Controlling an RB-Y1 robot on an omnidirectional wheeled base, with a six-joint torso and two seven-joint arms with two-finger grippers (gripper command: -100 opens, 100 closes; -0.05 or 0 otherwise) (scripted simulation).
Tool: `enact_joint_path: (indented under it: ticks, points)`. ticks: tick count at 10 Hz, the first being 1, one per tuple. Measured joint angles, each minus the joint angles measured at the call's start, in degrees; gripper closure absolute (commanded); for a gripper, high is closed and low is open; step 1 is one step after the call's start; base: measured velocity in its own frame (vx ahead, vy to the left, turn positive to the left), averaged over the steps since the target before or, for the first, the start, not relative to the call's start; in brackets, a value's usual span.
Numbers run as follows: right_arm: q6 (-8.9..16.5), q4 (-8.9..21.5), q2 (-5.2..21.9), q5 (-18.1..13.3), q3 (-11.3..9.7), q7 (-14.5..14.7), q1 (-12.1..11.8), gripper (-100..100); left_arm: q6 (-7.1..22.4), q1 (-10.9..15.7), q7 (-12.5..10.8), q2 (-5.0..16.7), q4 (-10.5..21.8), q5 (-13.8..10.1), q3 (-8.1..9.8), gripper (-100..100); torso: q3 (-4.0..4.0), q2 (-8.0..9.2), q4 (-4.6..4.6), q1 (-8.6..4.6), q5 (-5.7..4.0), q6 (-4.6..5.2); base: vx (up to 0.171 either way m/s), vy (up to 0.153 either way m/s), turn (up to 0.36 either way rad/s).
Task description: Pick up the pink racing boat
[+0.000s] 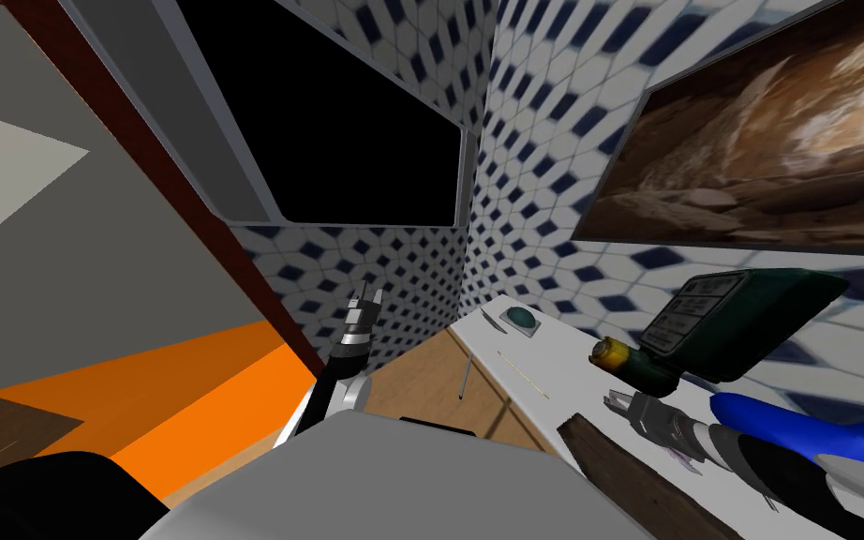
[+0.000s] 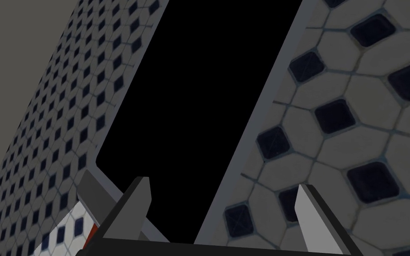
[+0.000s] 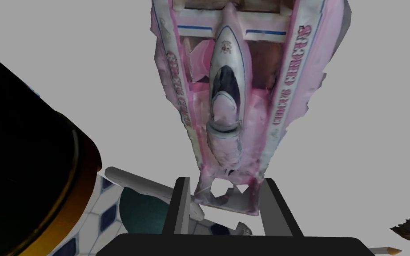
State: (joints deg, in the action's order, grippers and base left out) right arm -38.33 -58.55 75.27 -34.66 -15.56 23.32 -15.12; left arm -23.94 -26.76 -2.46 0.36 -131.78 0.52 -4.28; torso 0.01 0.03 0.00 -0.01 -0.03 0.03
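Right wrist view: right gripper (image 3: 225, 181) narrow, clamped on pink racing boat (image 3: 226, 89) at its near end; hull runs toward 12 o'clock. Left gripper (image 2: 223, 182) wide.

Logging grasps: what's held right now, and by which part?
The right gripper is shut on the boat, clamping the sides of its narrow end. The left gripper is open and empty.

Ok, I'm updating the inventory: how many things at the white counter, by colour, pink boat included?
Pink: 1, racing boat
Teal: 1, round object
Dark green: 1, boxy device
Blue: 1, long object
Brown: 1, plank
Grey: 1, pen
Tan: 1, thin stick
Total: 7
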Motion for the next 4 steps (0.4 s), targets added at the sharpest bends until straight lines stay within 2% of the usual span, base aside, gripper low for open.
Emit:
enact_joint_path:
  ticks: [1,2,3,4]
  points:
    - [0.00,0.00,0.00,0.00,0.00,0.00,0.00,0,0.00,0.00,0.00,0.00,0.00,0.00,0.00,0,0.00,0.00,0.00,0.00,0.00,0.00,0.000,0.000,0.000]
    - [0.00,0.00,0.00,0.00,0.00,0.00,0.00,100,0.00,0.00,0.00,0.00,0.00,0.00,0.00,0,0.00,0.00,0.00,0.00,0.00,0.00,-0.041,0.012,-0.144]
    - [-0.77,0.01,1.10,0.08,0.00,-0.46,0.44,100,0.00,0.00,0.00,0.00,0.00,0.00,0.00,0,0.09,0.16,0.03,0.04,0.06,0.11,-0.025,0.006,-0.048]
    - [-0.99,0.06,1.30,0.08,0.02,-0.61,0.47,0,0.00,0.00,0.00,0.00,0.00,0.00,0.00,0,0.09,0.15,0.03,0.03,0.00,0.04,0.000,0.000,0.000]
